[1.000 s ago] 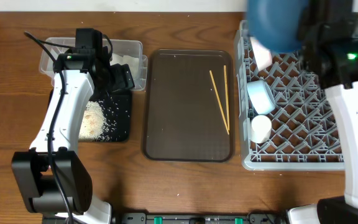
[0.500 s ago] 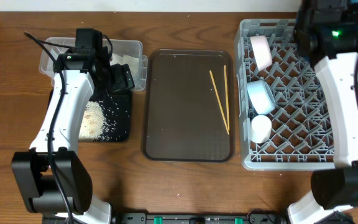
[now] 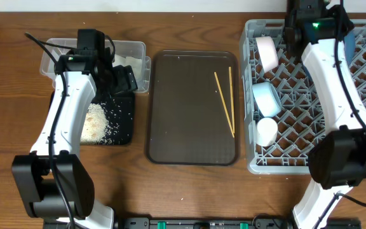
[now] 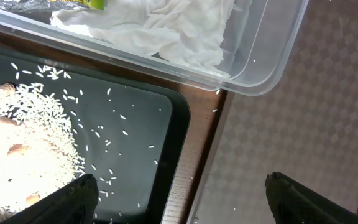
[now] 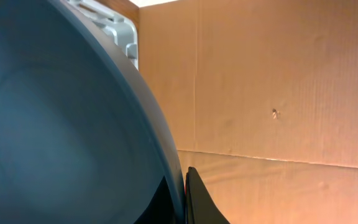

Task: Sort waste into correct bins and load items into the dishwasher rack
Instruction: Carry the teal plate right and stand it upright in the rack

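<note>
- Right gripper [image 5: 183,194]: clamped on the rim of the large dark-blue bowl [image 5: 55,124]. The bowl's hollow faces the wrist camera and fills the left part of that view.
- Overhead: right arm sits over the far side of the big square grey lattice rack [image 3: 297,137]. The bowl is mostly hidden under the arm.
- Rack's left column, far to near: cream bowl [image 3: 267,52] on edge, light-blue bowl [image 3: 267,98] tilted, small white cup [image 3: 267,130].
- Two wooden chopsticks [image 3: 224,102] lie on the right part of the brown serving tray [image 3: 183,127]. Long axes run far-to-near in a narrow V, ends meeting on the near side.
- Left gripper [image 4: 182,183]: jaws spread wide, nothing between them, above the right edge of the shallow black rectangular tray [image 4: 135,137].
- Black tray holds a heap of white uncooked rice [image 4: 23,149], with stray grains around it.
- Clear rectangular plastic tub [image 4: 266,68], just beyond the black tray, holds crumpled white tissue [image 4: 166,31] and a yellow-green wrapper [image 4: 86,3].
</note>
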Motion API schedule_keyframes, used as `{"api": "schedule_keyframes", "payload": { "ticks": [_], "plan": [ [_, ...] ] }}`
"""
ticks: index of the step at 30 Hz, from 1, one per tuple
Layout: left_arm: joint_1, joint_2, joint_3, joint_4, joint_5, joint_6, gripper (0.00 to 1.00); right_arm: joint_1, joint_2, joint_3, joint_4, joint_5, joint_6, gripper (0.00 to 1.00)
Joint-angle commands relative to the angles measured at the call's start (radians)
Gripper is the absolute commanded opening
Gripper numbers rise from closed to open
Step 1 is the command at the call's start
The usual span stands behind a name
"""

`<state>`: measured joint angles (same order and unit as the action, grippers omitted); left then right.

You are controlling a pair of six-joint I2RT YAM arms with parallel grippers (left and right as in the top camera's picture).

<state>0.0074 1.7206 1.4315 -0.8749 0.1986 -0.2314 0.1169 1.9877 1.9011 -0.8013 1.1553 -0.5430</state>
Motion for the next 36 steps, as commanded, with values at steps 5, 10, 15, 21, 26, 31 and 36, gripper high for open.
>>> {"api": "schedule_keyframes", "payload": {
  "ticks": [5,10,15,21,26,31,36],
  "plan": [
    [0.003,-0.008,0.011,-0.003,-0.013,0.009,0.88,-0.008,0.044,0.001,0.005,0.094,-0.012,0.01],
    [0.003,-0.008,0.011,-0.003,-0.013,0.010,0.88,0.002,0.061,0.001,-0.035,0.091,0.050,0.01],
    [0.003,-0.008,0.011,-0.003,-0.013,0.010,0.88,0.022,0.069,0.000,-0.133,-0.048,0.115,0.01],
    [0.003,-0.008,0.011,-0.003,-0.013,0.009,0.89,0.054,0.069,0.000,-0.218,-0.208,0.227,0.18],
    [0.003,-0.008,0.011,-0.003,-0.013,0.010,0.89,0.050,0.070,0.000,-0.237,-0.294,0.315,0.23],
    [0.003,-0.008,0.011,-0.003,-0.013,0.010,0.88,0.024,0.070,0.000,-0.239,-0.334,0.394,0.20],
    [0.003,-0.008,0.011,-0.003,-0.013,0.009,0.88,-0.020,0.070,0.000,-0.243,-0.436,0.401,0.22]
  ]
}}
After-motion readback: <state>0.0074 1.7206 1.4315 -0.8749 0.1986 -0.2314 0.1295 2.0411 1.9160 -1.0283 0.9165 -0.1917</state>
